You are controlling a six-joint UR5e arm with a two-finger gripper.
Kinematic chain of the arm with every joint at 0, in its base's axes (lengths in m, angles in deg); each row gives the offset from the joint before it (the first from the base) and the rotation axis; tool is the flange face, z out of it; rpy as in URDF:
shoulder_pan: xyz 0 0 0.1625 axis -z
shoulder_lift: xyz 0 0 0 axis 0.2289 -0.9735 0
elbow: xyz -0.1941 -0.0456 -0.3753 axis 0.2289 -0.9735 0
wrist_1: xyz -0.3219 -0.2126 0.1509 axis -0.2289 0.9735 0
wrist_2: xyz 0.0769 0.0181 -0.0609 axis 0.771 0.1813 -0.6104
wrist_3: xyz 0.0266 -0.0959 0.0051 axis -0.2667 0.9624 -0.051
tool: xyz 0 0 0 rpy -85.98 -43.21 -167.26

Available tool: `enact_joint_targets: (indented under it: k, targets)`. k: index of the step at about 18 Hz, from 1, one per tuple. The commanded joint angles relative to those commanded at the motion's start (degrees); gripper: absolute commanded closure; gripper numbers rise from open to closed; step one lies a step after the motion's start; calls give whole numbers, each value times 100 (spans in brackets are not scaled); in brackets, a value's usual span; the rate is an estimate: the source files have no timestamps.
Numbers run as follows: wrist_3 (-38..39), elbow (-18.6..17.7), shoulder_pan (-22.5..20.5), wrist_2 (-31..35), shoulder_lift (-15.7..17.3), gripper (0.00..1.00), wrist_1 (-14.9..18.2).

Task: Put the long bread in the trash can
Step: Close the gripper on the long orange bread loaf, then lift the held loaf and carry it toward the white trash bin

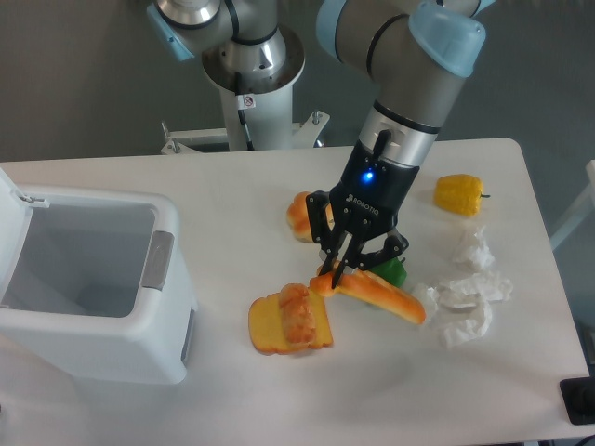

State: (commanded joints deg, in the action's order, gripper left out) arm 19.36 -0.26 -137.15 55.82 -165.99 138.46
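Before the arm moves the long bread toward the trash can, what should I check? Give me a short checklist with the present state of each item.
1. Gripper at the left end of the long bread: ok.
2. Fingers firmly closed on the bread: cannot tell, the contact is too small to see.
3. Bread off the table: ok, it is held up in the air.
4. Trash can lid open, grey inside visible: ok.
5. Toast slice clear of the bread's left end: ok.
6. Grasp near one end, so the loaf may tilt: not ok.
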Motion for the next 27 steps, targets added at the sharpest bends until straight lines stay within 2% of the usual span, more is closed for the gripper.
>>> enact_joint_targets:
  k: [3,13,19,27]
  targets:
    - [113,0,0,-70,70,100,0]
    - [1317,114,-9,-913,307,100,-18]
    - [2503,211,35,-1371,457,100,-44]
    - [4103,352,184,-1573,1080,100,-149]
